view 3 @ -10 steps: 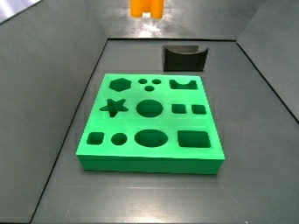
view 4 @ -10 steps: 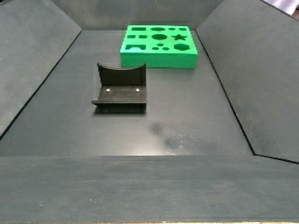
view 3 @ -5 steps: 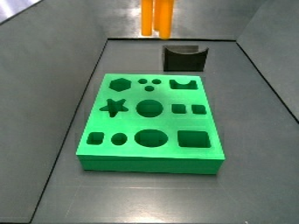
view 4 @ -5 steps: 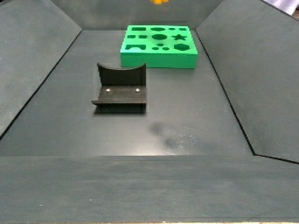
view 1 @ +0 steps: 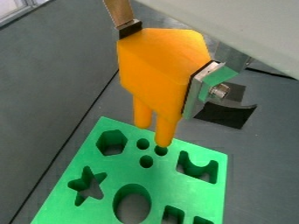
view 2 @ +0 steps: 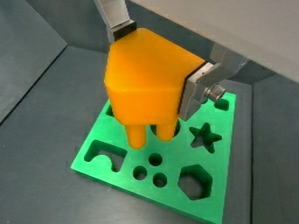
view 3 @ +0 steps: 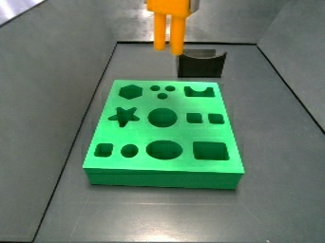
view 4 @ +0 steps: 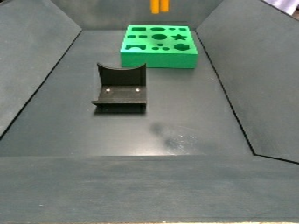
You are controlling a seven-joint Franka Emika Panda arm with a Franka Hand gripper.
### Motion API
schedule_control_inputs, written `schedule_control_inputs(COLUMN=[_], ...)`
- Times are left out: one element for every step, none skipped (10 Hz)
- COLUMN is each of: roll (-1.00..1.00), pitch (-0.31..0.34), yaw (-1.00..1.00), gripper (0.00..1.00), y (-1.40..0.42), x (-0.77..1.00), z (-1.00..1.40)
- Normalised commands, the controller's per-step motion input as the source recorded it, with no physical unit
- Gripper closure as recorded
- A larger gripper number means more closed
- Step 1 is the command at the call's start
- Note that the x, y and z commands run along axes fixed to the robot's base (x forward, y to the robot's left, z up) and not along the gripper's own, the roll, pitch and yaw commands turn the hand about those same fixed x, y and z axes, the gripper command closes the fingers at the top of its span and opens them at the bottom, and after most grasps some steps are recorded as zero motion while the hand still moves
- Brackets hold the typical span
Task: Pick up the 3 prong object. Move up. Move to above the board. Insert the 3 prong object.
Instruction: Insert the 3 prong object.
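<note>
Gripper [view 2: 158, 83] clamps the 3 prong object [view 1: 162, 74], prongs down, above the board [view 3: 162, 166]. Fixture [view 3: 200, 64] stands just beyond the board's far edge.

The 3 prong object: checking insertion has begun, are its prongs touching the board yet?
Apart. In a side view the 3 prong object, held by the gripper, hangs clearly above the board.
</note>
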Motion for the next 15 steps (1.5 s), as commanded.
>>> schedule_control_inputs(roll=[0.11,0.03,0.00,0.01,0.00,0.00,0.03,0.03,0.00,0.00,0.05,0.08,0.05,0.03,0.08], pitch=[0.000,0.000,0.024,0.014,-0.010,-0.043,-0.103,-0.134,-0.091,0.000,-0.023,-0.080,-0.060,-0.011,-0.043], yaw=[-0.65,-0.82,-0.08,0.00,0.00,0.00,-0.31,-0.34,0.00,0.00,0.00,-0.02,-0.04,-0.13,-0.27], gripper=[1.00,1.00,1.00,1.00,1.00,1.00,1.00,1.00,1.00,1.00,1.00,1.00,1.00,1.00,1.00], y=[0.00,0.00,0.00,0.00,0.00,0.00,0.00,0.00,0.00,0.00,0.00,0.00,0.00,0.00,0.00], x=[0.37,0.17,0.20,0.00,0.00,0.00,0.00,0.00,0.00,0.00,-0.05,-0.15,-0.12,-0.02,0.00], z=[-0.23,-0.11,0.00,0.00,0.00,-0.09,-0.21,-0.25,0.00,-0.03,-0.16,-0.24,-0.20,-0.14,-0.23])
